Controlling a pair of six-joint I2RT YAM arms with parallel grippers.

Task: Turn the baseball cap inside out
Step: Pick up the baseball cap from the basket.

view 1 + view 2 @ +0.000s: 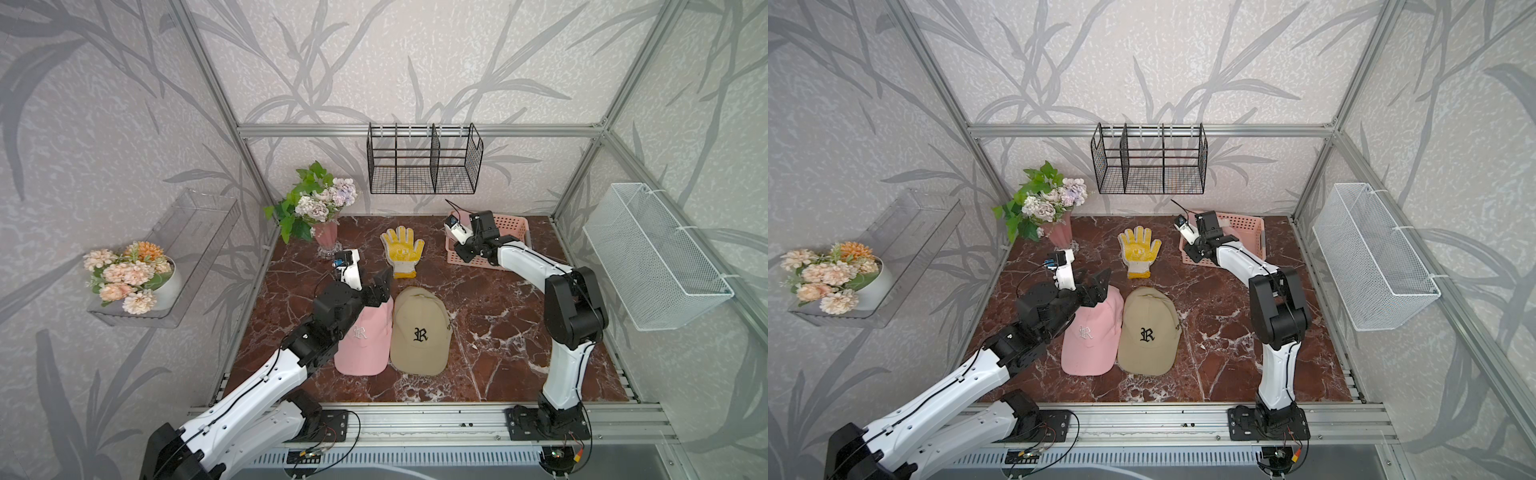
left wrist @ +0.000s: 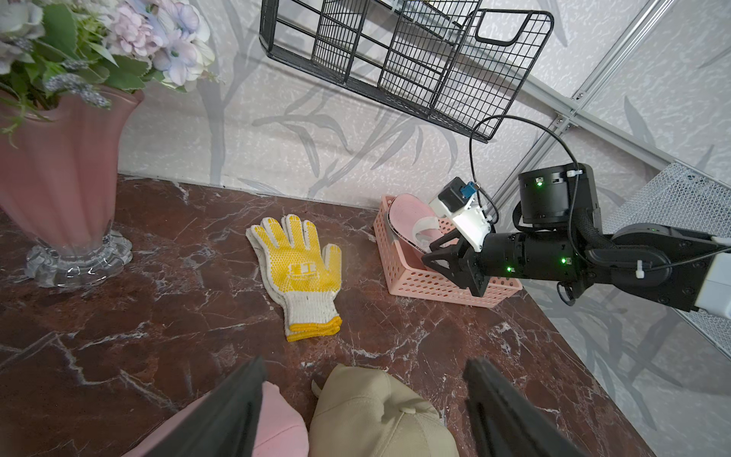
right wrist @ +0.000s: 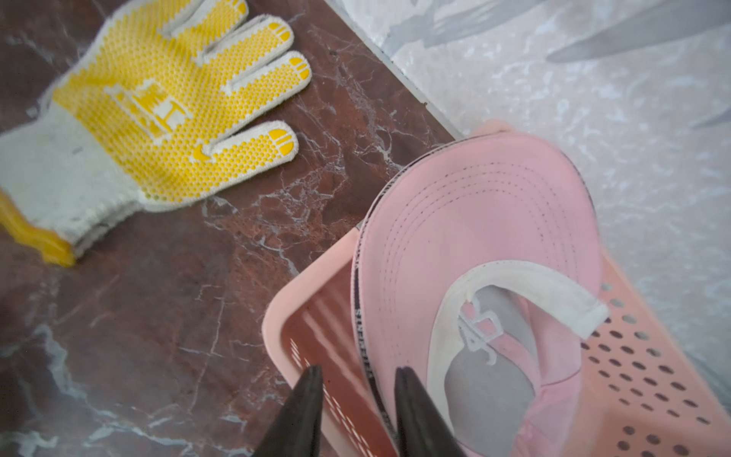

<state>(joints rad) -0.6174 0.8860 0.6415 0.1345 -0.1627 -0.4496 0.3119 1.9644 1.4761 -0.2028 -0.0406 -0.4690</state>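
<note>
Here, two caps lie side by side and touching in the middle of the tabletop [image 1: 498,353] in both top views: a pink baseball cap [image 1: 363,336] at the left and a beige baseball cap [image 1: 420,332] at the right. Both are right side out, each with a letter R on the front and the brim toward the lower edge of the frame. The left pincer [image 2: 366,366] is released, its jaws wide apart, and it hangs over the far end of the pink crown; whether it touches the cloth I cannot tell. At the upper right of the tabletop stands a pink basket [image 1: 513,226], and in it lies a third cap [image 3: 474,237], pink, with its white sweatband and grey lining showing. The right pincer [image 3: 358,374] is above the basket's rim, jaws parted by a small gap and grasping nothing. A yellow work glove [image 1: 401,249] lies flat between the basket and a vase of flowers [image 1: 326,235].
</note>
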